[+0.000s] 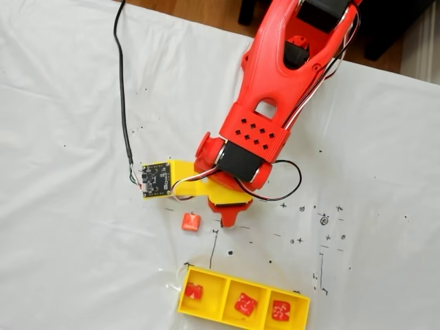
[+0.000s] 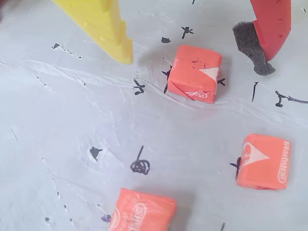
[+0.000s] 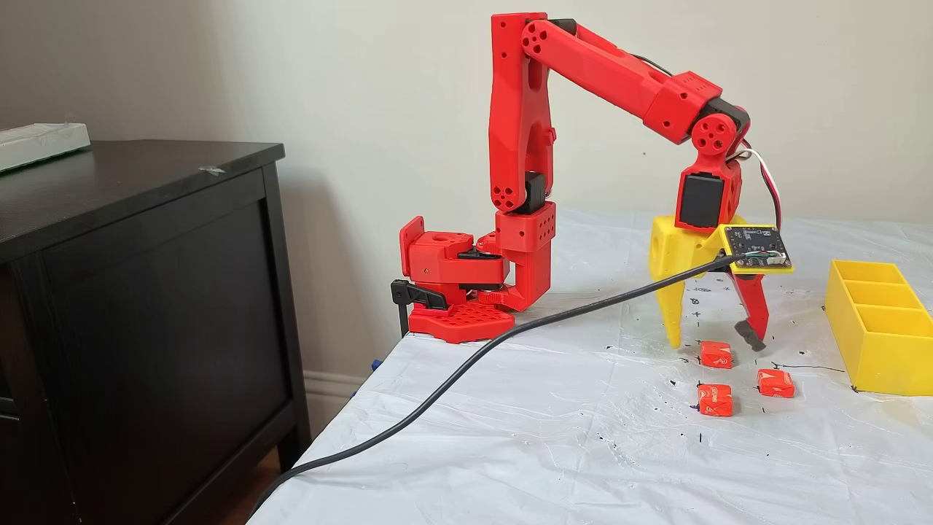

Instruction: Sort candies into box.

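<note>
Gripper [image 3: 718,341] lowered over the sheet [image 3: 510,430], jaws open and empty, yellow finger [image 2: 103,26] and red finger [image 2: 272,24] either side of one candy [image 2: 195,73] without touching it. Two more candies [image 2: 262,161] [image 2: 142,211] lying loose nearby. Box [image 1: 227,313] just beyond, one candy [image 1: 193,291] in each of three compartments.

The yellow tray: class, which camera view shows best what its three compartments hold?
A fixed view, looking down into the yellow tray: all three compartments lie open to it, with one candy in each. In a fixed view from the side, the tray shows its outer walls, which hide the compartment floors.
</note>
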